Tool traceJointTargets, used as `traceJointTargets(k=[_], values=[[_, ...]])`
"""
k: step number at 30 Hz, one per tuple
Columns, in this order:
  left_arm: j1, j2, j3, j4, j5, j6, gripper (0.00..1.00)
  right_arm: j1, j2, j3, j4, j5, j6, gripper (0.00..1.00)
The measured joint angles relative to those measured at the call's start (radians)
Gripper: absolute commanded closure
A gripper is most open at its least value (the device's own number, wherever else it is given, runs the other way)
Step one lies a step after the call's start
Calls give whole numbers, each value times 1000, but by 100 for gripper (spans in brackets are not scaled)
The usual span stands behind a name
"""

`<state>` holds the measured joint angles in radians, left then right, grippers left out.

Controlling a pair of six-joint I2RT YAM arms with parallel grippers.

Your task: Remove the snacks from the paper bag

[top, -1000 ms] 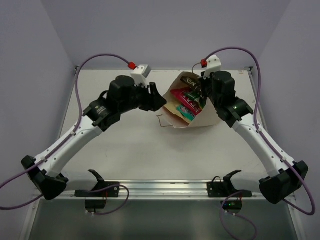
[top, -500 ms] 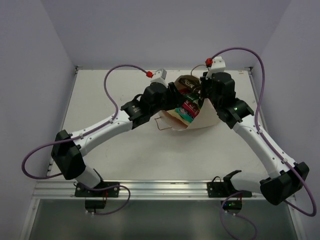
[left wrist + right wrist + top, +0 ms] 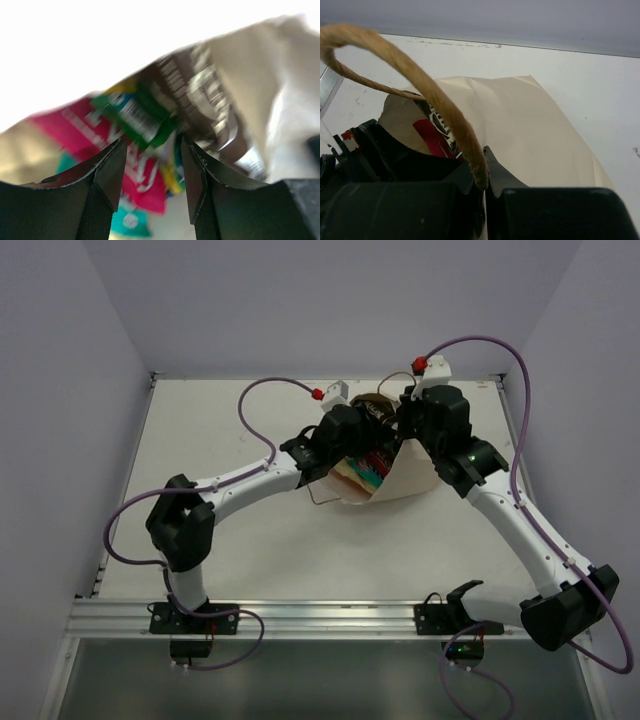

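The paper bag (image 3: 412, 476) is held tilted by the right gripper, its mouth turned to the left, in the same spot as a second ago; what has changed is the left arm. A second ago it was drawn back with its head well left of the bag's mouth; half a second ago it had come up to the mouth; now it is stretched out long and the left gripper (image 3: 352, 445) sits right in the opening, hiding most of the snacks (image 3: 368, 468) that showed from above before. From its own wrist camera the left gripper (image 3: 152, 150) has its jaws partly apart with nothing between them; just beyond the tips, inside the bag, lie a dark brown packet (image 3: 200, 90), a green packet (image 3: 135, 112) overlapping a magenta packet (image 3: 80, 125), and a teal packet (image 3: 127, 222) lowest in that view, all blurred. The right gripper (image 3: 405, 425) has not moved from the bag's upper edge; its wrist view shows the right gripper (image 3: 481, 176) pinched tight on the cord handle (image 3: 420, 80), which loops up and away from the fingers, with the bag's cream side (image 3: 520, 135) spreading beyond.
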<state>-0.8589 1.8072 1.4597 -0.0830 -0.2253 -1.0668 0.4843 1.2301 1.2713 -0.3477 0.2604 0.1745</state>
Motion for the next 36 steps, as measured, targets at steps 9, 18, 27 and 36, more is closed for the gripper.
traceJointTargets(k=[9,18,27,36], values=[[0,109,80,51,-7,-44,46,0,0,-1,-1,-23,16,100],[-1,43,-14,45,-31,-66,43,2,-13,-14,-14,-63,21,100],[0,-25,-24,10,-74,-64,45,2,-19,-19,-14,-70,20,100],[2,17,-24,-15,-57,-68,47,2,-21,-21,-15,-70,20,100]])
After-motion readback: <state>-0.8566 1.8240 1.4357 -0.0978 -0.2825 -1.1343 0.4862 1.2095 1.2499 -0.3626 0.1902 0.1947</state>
